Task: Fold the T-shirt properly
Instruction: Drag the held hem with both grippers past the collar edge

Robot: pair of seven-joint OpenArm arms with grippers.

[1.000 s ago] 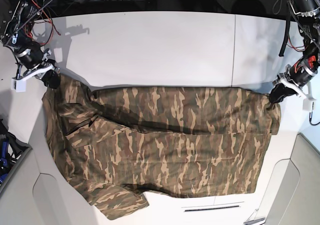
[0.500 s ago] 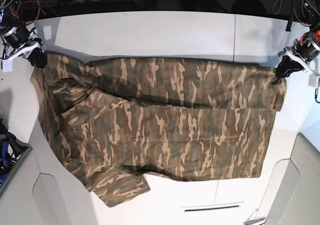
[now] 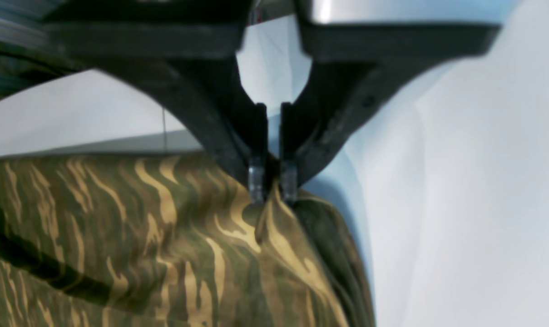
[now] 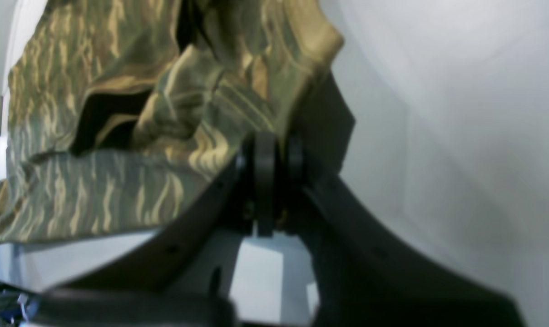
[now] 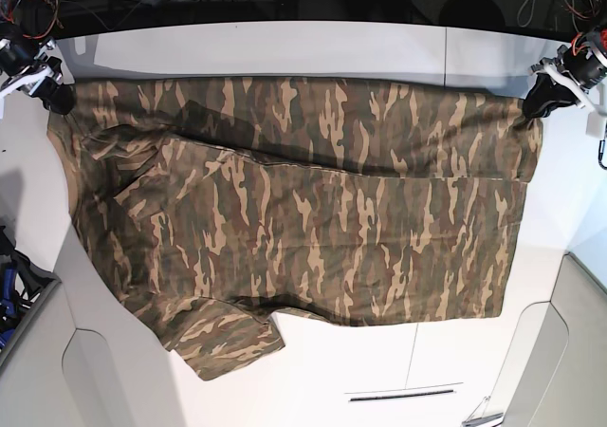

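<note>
Left hand point(image 3: 273, 188) fills the upper middle of the left wrist view, its two dark fingers point(image 3: 256, 177) drawn narrow and pinching a corner of the T-shirt point(image 3: 165, 245), whose camouflage cloth spreads over the lower left of the frame while the white bench point(image 3: 474, 190) shows at the right. Seen from the right wrist view, the right hand point(image 4: 274, 150) sits at the centre, its jaws likewise nearly together on a bunched edge of the T-shirt point(image 4: 120, 150), which rises crumpled toward the upper left, with the pale bench point(image 4: 460, 127) taking the right side. Over in the base view, the T-shirt point(image 5: 313, 228) lies stretched across the middle of the bench point(image 5: 285, 47), one sleeve hanging toward the lower left. At the upper right edge of that frame the left hand point(image 5: 533, 104) grips one top corner, and at the upper left edge the right hand point(image 5: 57, 98) grips the other, the top hem drawn between them.
</note>
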